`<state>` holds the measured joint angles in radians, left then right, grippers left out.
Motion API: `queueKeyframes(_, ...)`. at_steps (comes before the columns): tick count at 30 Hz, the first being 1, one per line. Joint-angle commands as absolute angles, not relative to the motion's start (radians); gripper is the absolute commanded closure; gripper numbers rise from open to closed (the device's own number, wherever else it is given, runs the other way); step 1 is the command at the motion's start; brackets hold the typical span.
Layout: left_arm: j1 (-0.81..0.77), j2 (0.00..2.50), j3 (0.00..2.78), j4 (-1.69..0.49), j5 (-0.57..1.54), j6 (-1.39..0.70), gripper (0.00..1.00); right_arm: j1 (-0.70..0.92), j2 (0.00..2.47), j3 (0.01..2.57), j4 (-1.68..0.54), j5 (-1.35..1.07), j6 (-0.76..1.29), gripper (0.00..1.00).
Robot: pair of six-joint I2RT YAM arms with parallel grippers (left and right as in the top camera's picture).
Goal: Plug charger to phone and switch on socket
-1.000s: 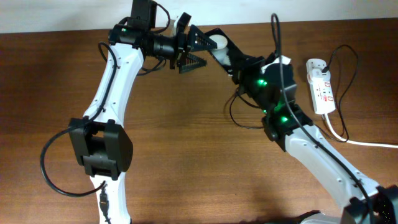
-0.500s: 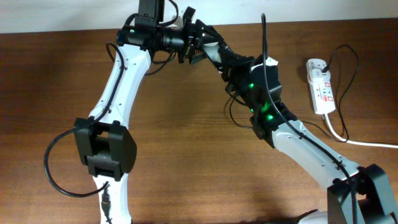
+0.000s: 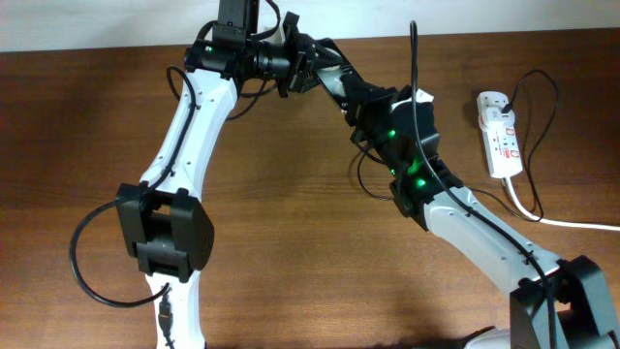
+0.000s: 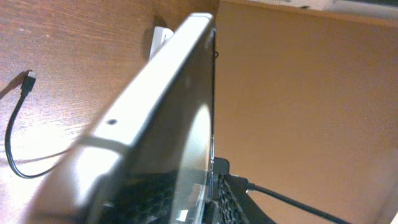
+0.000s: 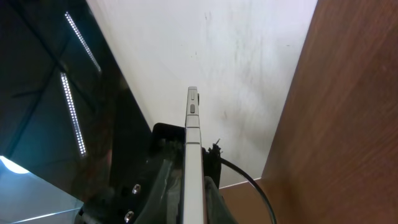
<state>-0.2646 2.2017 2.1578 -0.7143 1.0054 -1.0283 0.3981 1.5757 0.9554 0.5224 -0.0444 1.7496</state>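
Where seen from the right wrist, pinches narrow on the phone (image 5: 193, 143), held edge-on between the fingers of the right gripper (image 5: 194, 193). Left gripper (image 3: 300, 74): set close about the same phone, yet cannot tell whether clamped or merely around it. Holds the phone above the table (image 3: 291, 204), near the far edge. Charger (image 4: 28, 79) tip: loose on the wood. Socket (image 3: 502, 145) well apart, rightward.

One phone (image 4: 149, 112), one charger (image 4: 27, 78), one socket (image 3: 502, 141), two robot arms (image 3: 189, 116).
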Motion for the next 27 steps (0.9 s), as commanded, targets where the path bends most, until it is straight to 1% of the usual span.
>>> queueKeyframes(1,-0.269,2.210,2.161,-0.708,0.979,-1.062,0.83,0.406,1.568,0.965,0.531,-0.067,1.741,0.96)
queueKeyframes(3,-0.269,2.210,2.161,-0.708,0.978,-1.062,0.87,0.406,1.568,0.965,0.531,-0.067,1.741,0.96)
queueKeyframes(6,-0.269,2.210,2.161,-0.708,0.978,-1.062,0.97,0.406,1.568,0.965,0.531,-0.067,1.741,0.95)
queueKeyframes(7,-0.269,2.210,2.161,-0.708,0.975,-1.062,1.00,0.406,1.568,0.965,0.531,-0.067,1.741,0.91)
queueKeyframes(8,-0.269,2.210,2.161,-0.708,0.974,-1.062,1.00,0.406,1.568,0.965,0.531,-0.067,1.741,0.85)
queueKeyframes(9,-0.269,2.210,2.161,-0.708,0.971,-1.062,1.00,0.406,1.568,0.965,0.531,-0.067,1.741,0.76)
queueKeyframes(10,-0.269,2.210,2.161,-0.708,0.972,-1.062,1.00,0.406,1.568,0.965,0.531,-0.067,1.741,0.70)
queueKeyframes(11,-0.269,2.210,2.161,-0.708,0.971,-1.062,1.00,0.406,1.568,0.965,0.531,-0.067,1.741,0.58)
queueKeyframes(12,-0.269,2.210,2.161,-0.708,0.971,-1.062,1.00,0.406,1.568,0.965,0.531,-0.067,1.741,0.50)
queueKeyframes(15,-0.269,2.210,2.161,-0.711,0.970,-1.057,1.00,0.405,1.568,0.965,0.512,-0.067,1.741,0.07)
queueKeyframes(16,-0.268,2.210,2.161,-0.712,0.964,-1.037,1.00,0.405,1.568,0.965,0.498,-0.067,1.740,0.03)
queueKeyframes(18,-0.266,2.210,2.161,-0.716,0.962,-0.991,1.00,0.403,1.568,0.965,0.436,-0.067,1.739,0.01)
queueKeyframes(20,-0.266,2.210,2.161,-0.739,0.961,-0.918,1.00,0.389,1.568,0.965,0.323,-0.063,1.652,0.01)
queueKeyframes(22,-0.266,2.210,2.160,-0.773,0.965,-0.838,1.00,0.369,1.568,0.965,0.239,-0.059,1.534,0.01)
queueKeyframes(23,-0.265,2.210,2.160,-0.810,0.964,-0.781,1.00,0.345,1.568,0.965,0.160,-0.070,1.395,0.01)
queueKeyframes(24,-0.260,2.210,2.160,-0.854,0.963,-0.714,1.00,0.322,1.566,0.965,0.097,-0.096,1.305,0.01)
queueKeyframes(27,-0.232,2.210,2.160,-0.959,0.964,-0.594,1.00,0.257,1.566,0.965,-0.034,-0.182,1.187,0.01)
